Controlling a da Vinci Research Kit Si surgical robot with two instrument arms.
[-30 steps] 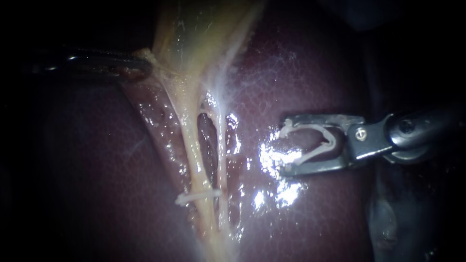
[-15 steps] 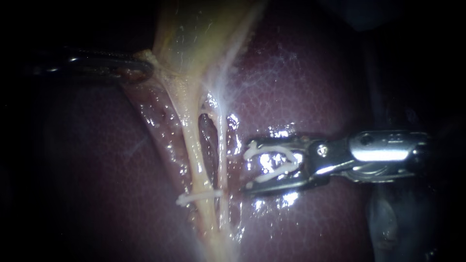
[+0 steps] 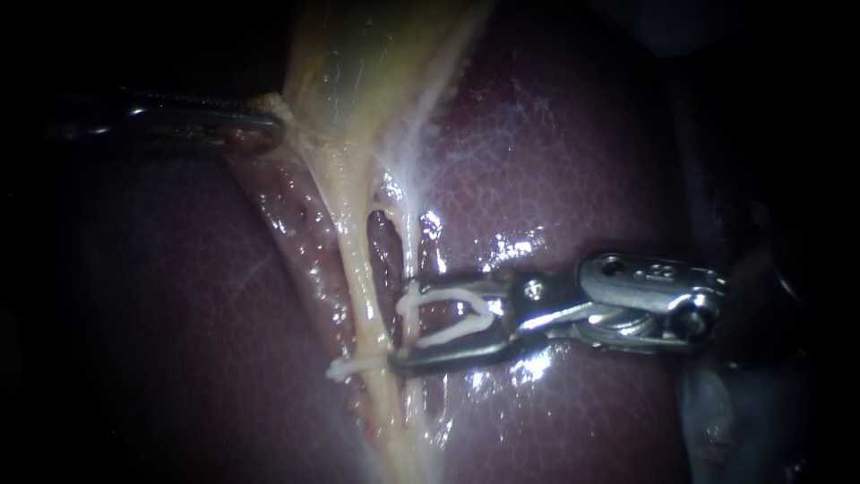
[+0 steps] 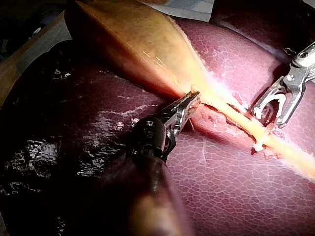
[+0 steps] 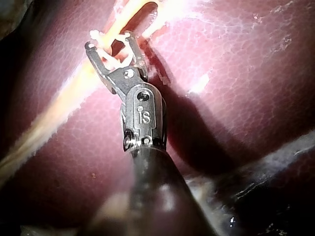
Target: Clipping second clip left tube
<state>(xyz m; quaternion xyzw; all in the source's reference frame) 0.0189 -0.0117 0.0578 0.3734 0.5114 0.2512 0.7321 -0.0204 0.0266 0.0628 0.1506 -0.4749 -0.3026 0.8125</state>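
Note:
The yellowish left tube (image 3: pixel 358 269) runs down from the gallbladder (image 3: pixel 358 63), and a thinner right tube (image 3: pixel 412 242) lies beside it. Low on the left tube sits a white clip (image 3: pixel 354 366). My right instrument (image 3: pixel 401 324) (image 4: pixel 268 117) (image 5: pixel 109 43) holds an open white clip (image 3: pixel 448 318) between its spread jaws. The jaw tips reach the right tube and the left tube's edge, just above the seated clip. I cannot tell whether a tube is inside. My left instrument (image 3: pixel 264 125) (image 4: pixel 191 102) is shut on tissue at the gallbladder's neck.
Dark red liver (image 3: pixel 555 161) lies under and around the tubes, wet and glaring beside my right instrument. A small slit-like gap (image 3: pixel 383 237) shows between the two tubes above the jaws.
My right instrument has carried its open clip leftward from over the liver to the tubes, and its wrist has turned. My left instrument has kept its hold and its place.

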